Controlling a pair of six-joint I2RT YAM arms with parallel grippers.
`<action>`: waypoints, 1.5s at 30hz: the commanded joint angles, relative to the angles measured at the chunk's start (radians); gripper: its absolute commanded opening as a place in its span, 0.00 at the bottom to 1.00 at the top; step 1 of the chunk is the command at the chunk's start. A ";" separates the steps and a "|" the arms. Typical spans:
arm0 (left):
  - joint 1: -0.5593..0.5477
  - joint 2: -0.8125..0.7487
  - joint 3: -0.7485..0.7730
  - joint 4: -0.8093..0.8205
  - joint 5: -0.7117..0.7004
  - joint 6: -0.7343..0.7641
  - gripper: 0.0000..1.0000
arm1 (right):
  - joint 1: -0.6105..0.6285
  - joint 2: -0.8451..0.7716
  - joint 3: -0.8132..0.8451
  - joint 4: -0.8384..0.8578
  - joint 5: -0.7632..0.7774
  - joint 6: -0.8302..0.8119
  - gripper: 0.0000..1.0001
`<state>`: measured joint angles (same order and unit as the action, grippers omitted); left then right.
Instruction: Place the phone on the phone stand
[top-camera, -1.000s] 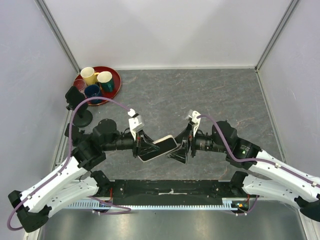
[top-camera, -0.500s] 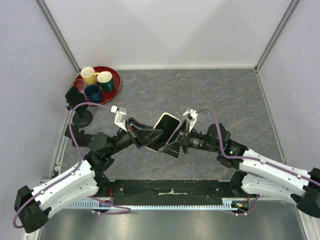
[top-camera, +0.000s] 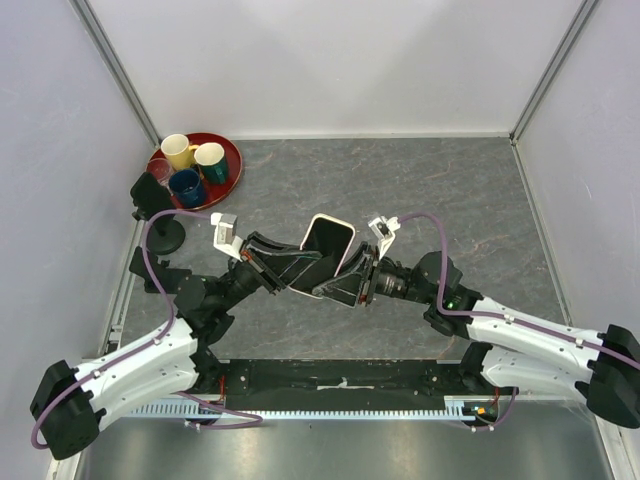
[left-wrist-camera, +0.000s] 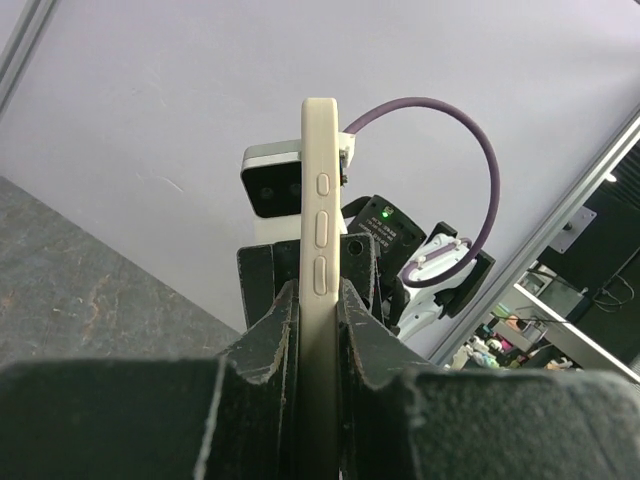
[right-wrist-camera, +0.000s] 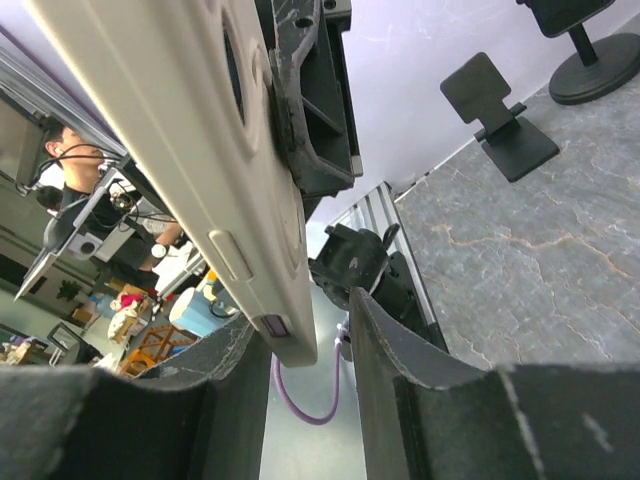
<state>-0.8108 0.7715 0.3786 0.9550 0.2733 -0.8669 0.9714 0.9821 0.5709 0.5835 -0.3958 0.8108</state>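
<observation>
Phone (top-camera: 328, 248) is held in the air over the middle of the table (top-camera: 470, 200), tilted, between the two arms. The top view shows the left gripper (top-camera: 300, 272) on its lower left part and the right gripper (top-camera: 350, 280) at its lower right. Only the left wrist view shows the phone edge-on with its side buttons, the left fingers (left-wrist-camera: 268, 330) pressed against both faces. The right wrist view shows those jaws partly apart around the phone's end, with a gap beside one finger (right-wrist-camera: 400, 360). It also shows the phone stand (right-wrist-camera: 497, 115) on the table near the wall, well apart from the phone, beside a round-footed stand (right-wrist-camera: 590, 62). A red tray (top-camera: 232, 160) of cups sits in the far left corner.
</observation>
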 joint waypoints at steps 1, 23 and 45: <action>0.001 -0.014 -0.006 0.169 -0.046 -0.043 0.02 | 0.000 0.024 0.000 0.153 -0.011 0.051 0.44; 0.001 -0.273 0.466 -1.238 -0.399 0.193 0.65 | 0.000 -0.002 0.184 -0.482 0.181 -0.421 0.00; -0.085 0.203 0.806 -1.621 -0.393 0.169 0.88 | 0.003 0.121 0.310 -0.692 0.218 -0.521 0.00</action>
<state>-0.8619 0.9958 1.1931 -0.7380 -0.1047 -0.6949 0.9714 1.1271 0.8116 -0.1810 -0.1989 0.3107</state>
